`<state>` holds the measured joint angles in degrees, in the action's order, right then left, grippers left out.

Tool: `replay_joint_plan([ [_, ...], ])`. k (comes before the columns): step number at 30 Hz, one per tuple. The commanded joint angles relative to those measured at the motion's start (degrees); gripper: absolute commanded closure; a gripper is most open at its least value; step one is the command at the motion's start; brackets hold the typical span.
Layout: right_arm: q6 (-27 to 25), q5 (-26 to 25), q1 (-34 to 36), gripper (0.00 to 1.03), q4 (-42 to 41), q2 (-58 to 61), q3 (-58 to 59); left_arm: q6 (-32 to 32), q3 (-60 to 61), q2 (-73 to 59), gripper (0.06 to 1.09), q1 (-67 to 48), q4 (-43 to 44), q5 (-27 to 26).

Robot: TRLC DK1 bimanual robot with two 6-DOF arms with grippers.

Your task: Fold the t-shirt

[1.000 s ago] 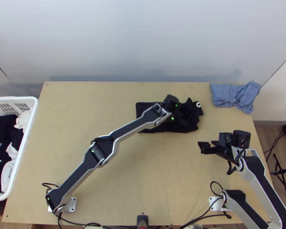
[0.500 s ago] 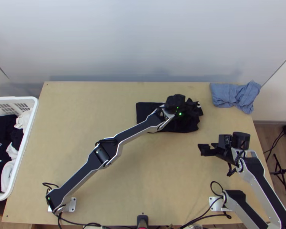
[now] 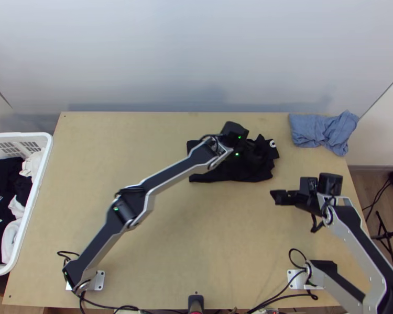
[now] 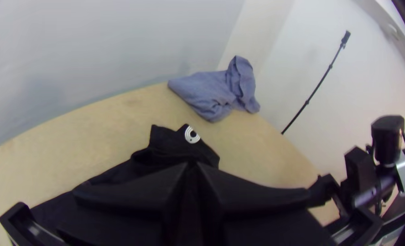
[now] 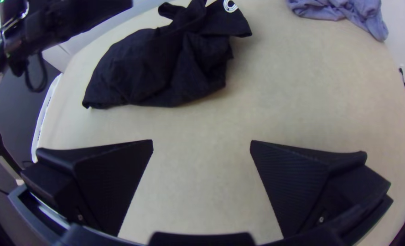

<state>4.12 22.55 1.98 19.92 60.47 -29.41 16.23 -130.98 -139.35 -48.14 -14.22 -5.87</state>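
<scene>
From the top view, I see a blue cloth (image 3: pixel 317 131) crumpled on the wooden table (image 3: pixel 128 152). The black t-shirt (image 3: pixel 233 172) lies left of that cloth and a little nearer the arms' bases, gathered into a compact shape, rumpled at the end facing it. Left of the cloth too, the left gripper (image 3: pixel 238 137) is over the t-shirt. Nearer the bases than the cloth is the right gripper (image 3: pixel 284 197). A white basket (image 3: pixel 45 162) of black and white clothes stands well to the cloth's left.

In the left wrist view, that arm's fingers (image 4: pixel 134 189) are together over the t-shirt; whether they pinch any fabric, I can't tell.

In the right wrist view, the fingers (image 5: pixel 116 175) are spread wide, holding nothing, apart from the t-shirt.
</scene>
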Motion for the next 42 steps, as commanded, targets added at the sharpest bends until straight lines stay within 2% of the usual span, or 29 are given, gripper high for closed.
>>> replay_joint_plan([
  [1,6.2,4.3,2.0,0.04,-10.8,12.4,-2.4,-13.9,6.8,12.3,0.34,2.1,-21.2,3.0],
  [3,8.1,5.1,2.1,0.04,-13.9,17.1,-4.1,-16.1,10.3,16.0,0.23,2.4,-22.7,4.6],
  [8,12.8,8.8,2.2,0.04,-16.8,28.1,-10.4,-16.1,15.5,24.2,0.19,3.8,-22.6,4.9],
  [20,17.2,12.6,-0.3,0.04,-16.8,38.2,-24.9,-19.7,26.4,38.5,0.16,3.1,-23.8,13.1],
  [23,17.7,12.9,-2.8,0.04,-16.8,41.3,-28.4,-20.6,27.4,39.9,0.16,3.9,-23.8,16.4],
  [31,18.6,12.7,-10.8,0.04,-13.6,50.7,-36.7,-21.1,31.8,44.0,0.15,7.5,-24.0,19.3],
  [33,18.1,12.1,-12.0,0.21,-10.7,53.1,-39.5,-21.2,33.6,45.0,0.15,8.9,-23.9,19.6],
  [34,17.9,11.7,-12.1,0.38,-10.3,53.4,-40.2,-21.2,34.3,45.2,0.15,9.6,-23.8,20.0],
  [36,16.6,11.8,-12.1,0.86,-10.3,53.9,-41.3,-21.2,35.6,45.8,0.15,10.5,-23.8,20.6],
  [37,16.0,11.7,-12.2,1.00,-9.8,54.1,-41.9,-21.2,36.1,46.3,0.15,10.9,-23.8,20.6],
  [42,12.2,7.0,-12.8,1.00,-6.0,53.1,-42.0,-21.2,38.2,47.8,0.15,11.7,-23.7,21.4],
])
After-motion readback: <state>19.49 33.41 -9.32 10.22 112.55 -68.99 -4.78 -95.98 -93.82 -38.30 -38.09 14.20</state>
